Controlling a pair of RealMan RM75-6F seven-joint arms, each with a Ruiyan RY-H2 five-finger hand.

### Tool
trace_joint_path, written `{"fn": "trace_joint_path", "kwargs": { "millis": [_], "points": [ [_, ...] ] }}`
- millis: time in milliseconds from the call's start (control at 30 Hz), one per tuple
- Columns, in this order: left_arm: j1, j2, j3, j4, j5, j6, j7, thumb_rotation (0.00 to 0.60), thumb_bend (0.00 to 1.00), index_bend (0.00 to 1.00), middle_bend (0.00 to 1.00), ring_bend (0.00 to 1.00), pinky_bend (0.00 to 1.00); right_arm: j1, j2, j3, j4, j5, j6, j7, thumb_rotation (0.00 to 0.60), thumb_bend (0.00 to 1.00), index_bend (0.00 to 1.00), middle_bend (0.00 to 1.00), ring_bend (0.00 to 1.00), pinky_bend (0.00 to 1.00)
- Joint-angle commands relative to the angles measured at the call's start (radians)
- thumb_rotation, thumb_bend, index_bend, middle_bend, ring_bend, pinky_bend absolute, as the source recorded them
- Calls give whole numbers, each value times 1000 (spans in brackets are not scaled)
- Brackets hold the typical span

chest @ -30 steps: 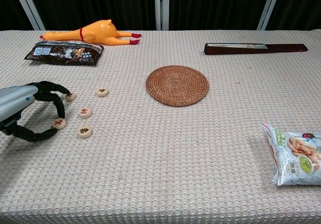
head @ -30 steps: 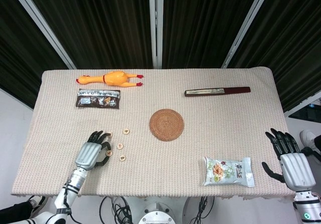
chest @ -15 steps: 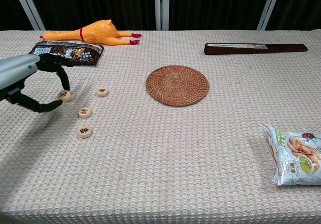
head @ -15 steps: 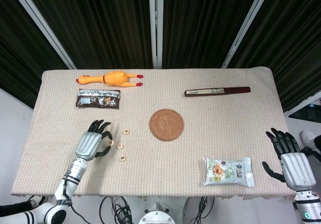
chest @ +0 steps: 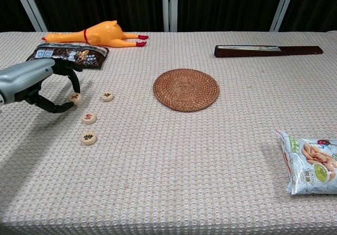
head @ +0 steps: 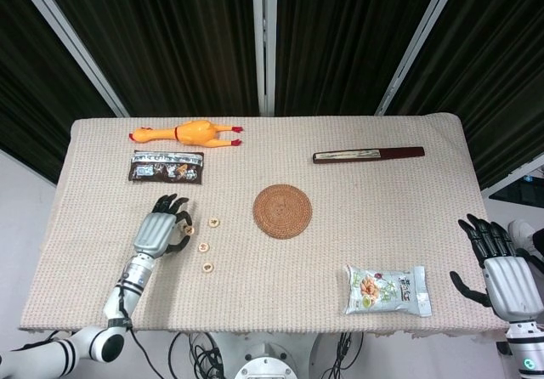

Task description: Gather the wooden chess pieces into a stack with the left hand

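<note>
Four loose wooden chess pieces lie on the table [chest: 174, 182], plus one more that the left hand [chest: 37, 82] pinches between thumb and fingertip. Nearest the robot sits the near piece [chest: 88, 138], then the middle piece [chest: 89, 118], both flat on the woven cloth and just apart from each other. Beyond them the pinched piece [chest: 76, 98] is held at the fingertips, now carried up and away from the spot beside the near piece where it lay a second ago, and brought just beside the far piece [chest: 107, 95]. That shift suggests the hand is setting it on the piece right beneath it to start the stack; only the pinched piece sits on another yet, so the gathering is barely begun. Off at the table's near right corner the right hand [head: 501, 268] hovers with fingers spread, holding nothing. Farther back lie the woven coaster [chest: 186, 89], the dark snack packet [chest: 67, 55] and the rubber chicken [chest: 100, 33].
</note>
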Motion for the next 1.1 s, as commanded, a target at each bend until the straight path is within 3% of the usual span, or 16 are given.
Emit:
{"fn": "trace_joint_path", "kwargs": {
  "millis": [33, 767, 1100],
  "points": [
    [-5, -4, -1, 8, -6, -2, 7, 600, 347, 503, 117, 0, 0, -1, 1, 0, 0, 0, 0, 1, 600, 254, 0, 0, 0, 0],
    [-16, -21, 12, 65, -24, -1, 1, 600, 349, 486, 117, 0, 0, -4, 2, -3, -3, -9, 5, 0, 600, 253, 0, 0, 0, 0],
    [-19, -21, 13, 71, -33, -2, 4, 600, 348, 422, 117, 0, 0, -4, 2, -4, -3, -9, 3, -3, 600, 253, 0, 0, 0, 0]
  ]
}}
